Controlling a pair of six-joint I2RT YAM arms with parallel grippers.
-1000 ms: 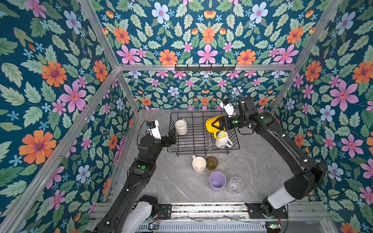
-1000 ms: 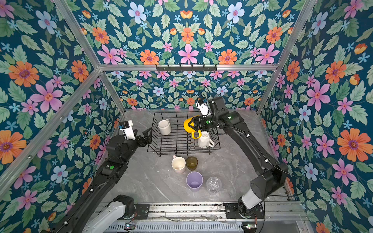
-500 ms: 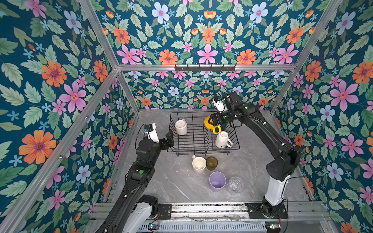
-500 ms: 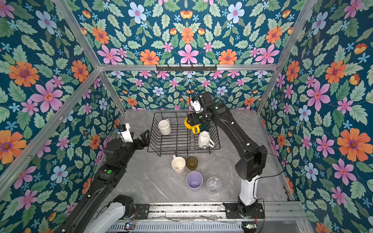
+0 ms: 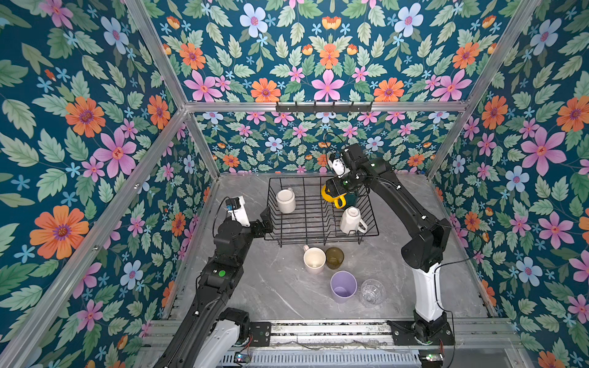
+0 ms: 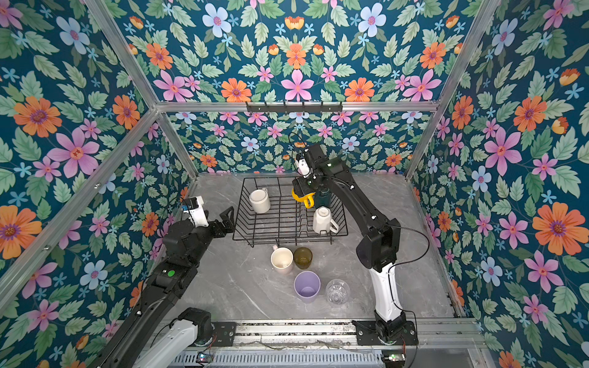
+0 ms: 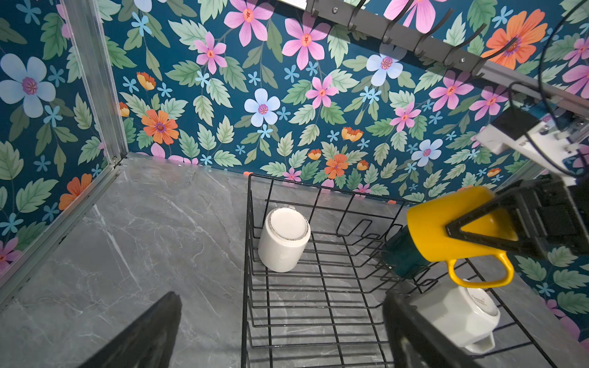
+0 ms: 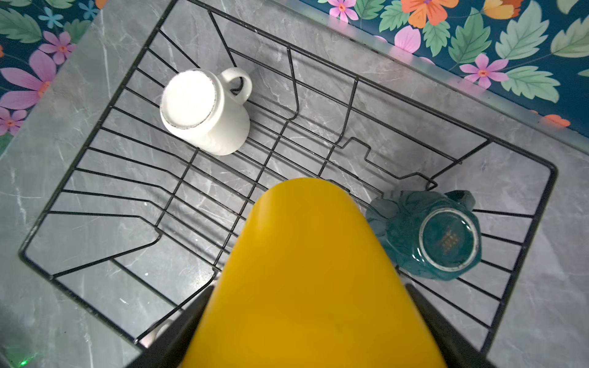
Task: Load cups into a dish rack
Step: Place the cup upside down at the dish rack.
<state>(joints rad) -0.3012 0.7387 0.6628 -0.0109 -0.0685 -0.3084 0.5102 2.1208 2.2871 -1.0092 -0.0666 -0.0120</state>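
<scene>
In right tool, yellow mug

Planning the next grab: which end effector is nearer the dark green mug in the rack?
Right. The right end effector, gripping the yellow mug, hovers just beside the dark green mug; the left end effector is open outside the dish rack's opposite end.

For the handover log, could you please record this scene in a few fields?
rack: black wire, at the back of the table
in rack, upside down: white mug, green mug, faceted mug
right end effector: shut on yellow mug, tilted above the rack
left end effector: open, empty, by the rack's near left corner
on table, upright: cream mug, olive glass, lilac tumbler, clear glass
</scene>
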